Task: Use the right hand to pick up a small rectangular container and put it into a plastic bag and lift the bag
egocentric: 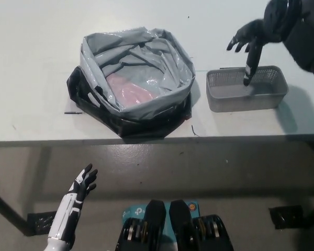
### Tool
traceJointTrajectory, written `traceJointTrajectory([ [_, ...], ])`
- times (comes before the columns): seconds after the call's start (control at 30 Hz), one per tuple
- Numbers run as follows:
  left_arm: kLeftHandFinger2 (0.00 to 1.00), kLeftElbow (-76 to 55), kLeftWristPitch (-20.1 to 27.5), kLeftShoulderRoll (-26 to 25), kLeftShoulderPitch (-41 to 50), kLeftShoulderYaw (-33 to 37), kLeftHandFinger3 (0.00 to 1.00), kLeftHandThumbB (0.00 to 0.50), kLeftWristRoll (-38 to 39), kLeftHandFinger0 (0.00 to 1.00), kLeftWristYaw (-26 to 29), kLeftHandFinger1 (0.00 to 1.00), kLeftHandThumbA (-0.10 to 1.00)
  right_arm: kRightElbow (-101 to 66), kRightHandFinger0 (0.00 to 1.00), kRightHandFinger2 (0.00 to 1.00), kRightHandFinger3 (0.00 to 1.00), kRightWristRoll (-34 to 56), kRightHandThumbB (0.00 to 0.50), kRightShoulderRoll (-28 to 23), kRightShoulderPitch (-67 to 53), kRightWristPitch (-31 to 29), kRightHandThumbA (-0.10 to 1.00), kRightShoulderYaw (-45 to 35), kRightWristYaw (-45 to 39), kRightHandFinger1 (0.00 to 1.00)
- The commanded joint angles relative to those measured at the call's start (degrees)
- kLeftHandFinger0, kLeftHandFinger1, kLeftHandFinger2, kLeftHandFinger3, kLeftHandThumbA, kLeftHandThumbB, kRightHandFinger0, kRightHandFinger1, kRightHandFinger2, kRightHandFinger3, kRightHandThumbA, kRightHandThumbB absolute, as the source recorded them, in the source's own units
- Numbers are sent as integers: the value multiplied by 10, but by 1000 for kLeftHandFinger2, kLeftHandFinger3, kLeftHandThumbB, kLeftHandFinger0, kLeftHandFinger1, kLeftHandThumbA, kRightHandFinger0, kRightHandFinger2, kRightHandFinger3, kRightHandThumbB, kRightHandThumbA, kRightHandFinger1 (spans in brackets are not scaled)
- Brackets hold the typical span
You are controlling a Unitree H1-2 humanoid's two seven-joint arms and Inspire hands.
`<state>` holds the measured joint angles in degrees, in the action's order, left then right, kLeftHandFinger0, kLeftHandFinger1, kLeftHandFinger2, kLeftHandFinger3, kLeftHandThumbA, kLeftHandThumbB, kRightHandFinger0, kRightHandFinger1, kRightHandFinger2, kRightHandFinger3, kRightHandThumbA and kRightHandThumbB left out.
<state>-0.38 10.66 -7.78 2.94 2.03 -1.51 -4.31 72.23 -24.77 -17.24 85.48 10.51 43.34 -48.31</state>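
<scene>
pale bench (36, 63) carries everything. the black right robot hand (254, 37) hovers spread open and empty over the far rim of the small mesh container (246, 89), one finger pointing down into it. the container lies directly below and slightly nearer the robot than that hand, its long axis running left-right. the plastic bag (136, 73) sits open to that hand's left. the white left robot hand (82, 183) rests open, below the bench edge, much farther off.
</scene>
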Motion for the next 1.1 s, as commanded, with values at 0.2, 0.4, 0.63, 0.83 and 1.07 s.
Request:
traceJointTrajectory([
  [0.2,1000,-23,26,-5,-6,-2,1000,137,2,1000,-6,1000,995,16,1000,1000,1000,-48,435,6,54,-40,1000,14,-42,1000],
  [0.4,1000,-21,29,-5,-9,0,1000,134,3,1000,-8,1000,990,17,1000,1000,1000,-47,466,6,39,-26,1000,0,-40,1000],
  [0.63,1000,-21,29,-8,-9,-2,1000,129,4,1000,-8,1000,987,17,1000,1000,1000,-68,500,18,12,-39,1000,7,-8,1000],
  [0.83,1000,-24,29,-8,-7,0,1000,131,4,1000,-10,1000,980,17,1000,1000,1000,-74,500,36,-30,-18,923,-2,51,1000],
  [1.07,1000,-25,29,-8,-8,0,1000,135,0,1000,-10,1000,975,22,1000,1000,1000,-98,500,54,-72,-32,927,2,148,1000],
])
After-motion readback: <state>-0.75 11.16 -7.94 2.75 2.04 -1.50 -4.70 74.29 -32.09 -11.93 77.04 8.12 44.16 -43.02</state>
